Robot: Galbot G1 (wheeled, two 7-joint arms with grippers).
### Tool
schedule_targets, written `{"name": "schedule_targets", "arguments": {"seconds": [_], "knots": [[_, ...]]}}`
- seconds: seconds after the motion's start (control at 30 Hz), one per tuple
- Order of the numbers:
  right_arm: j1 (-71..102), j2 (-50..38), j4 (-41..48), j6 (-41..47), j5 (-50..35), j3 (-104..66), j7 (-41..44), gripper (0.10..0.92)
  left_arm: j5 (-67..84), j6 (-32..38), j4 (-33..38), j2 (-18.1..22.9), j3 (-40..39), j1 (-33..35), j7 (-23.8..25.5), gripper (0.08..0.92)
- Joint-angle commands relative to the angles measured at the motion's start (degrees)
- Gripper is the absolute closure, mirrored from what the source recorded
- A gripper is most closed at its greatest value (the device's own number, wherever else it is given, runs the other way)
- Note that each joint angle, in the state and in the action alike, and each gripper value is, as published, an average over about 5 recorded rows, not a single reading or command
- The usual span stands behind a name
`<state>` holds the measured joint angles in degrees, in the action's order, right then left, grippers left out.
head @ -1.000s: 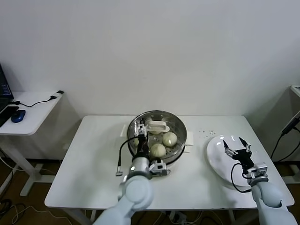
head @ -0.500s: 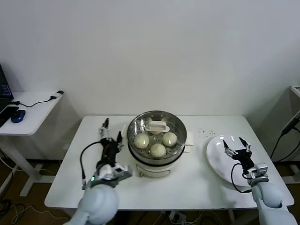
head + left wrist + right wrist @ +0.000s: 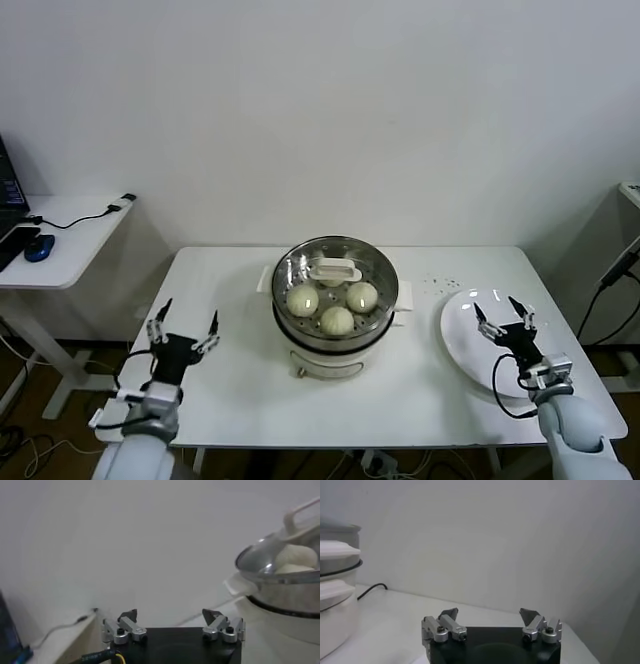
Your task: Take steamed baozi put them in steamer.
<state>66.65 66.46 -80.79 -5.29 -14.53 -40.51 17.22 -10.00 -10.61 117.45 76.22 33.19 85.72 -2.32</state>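
The steamer [image 3: 375, 268], a shiny steel basket on a white cooker base, stands mid-table. Three cream baozi [image 3: 337, 320] show inside it; a fourth cannot be made out under the lid handle. The glass lid with its white handle [image 3: 335, 270] rests over the basket and looks tilted in the left wrist view [image 3: 300, 517]. My left gripper [image 3: 182, 328] is open and empty at the table's front left, well clear of the steamer [image 3: 290, 587]. My right gripper [image 3: 500, 318] is open and empty above the white plate [image 3: 462, 345].
The white plate at the table's right holds nothing. A side desk [image 3: 60, 235] with a mouse and a cable stands off to the left. The cooker base shows at the edge of the right wrist view [image 3: 335, 600]. Bare tabletop lies between the steamer and each gripper.
My left gripper has let go at the lid handle and drawn back left and toward the table's front. The lid stays on the steamer. My right gripper has barely moved.
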Motion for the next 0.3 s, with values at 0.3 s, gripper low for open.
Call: {"name": "schedule_targets", "arguments": {"seconds": [0.3], "knots": [[2.73,0.93,-4.27,0.77,-2.51,-0.65,0.32,0.203,13.76,13.67,-5.84,5.78,10.09,7.00,-0.39,0.177]]}}
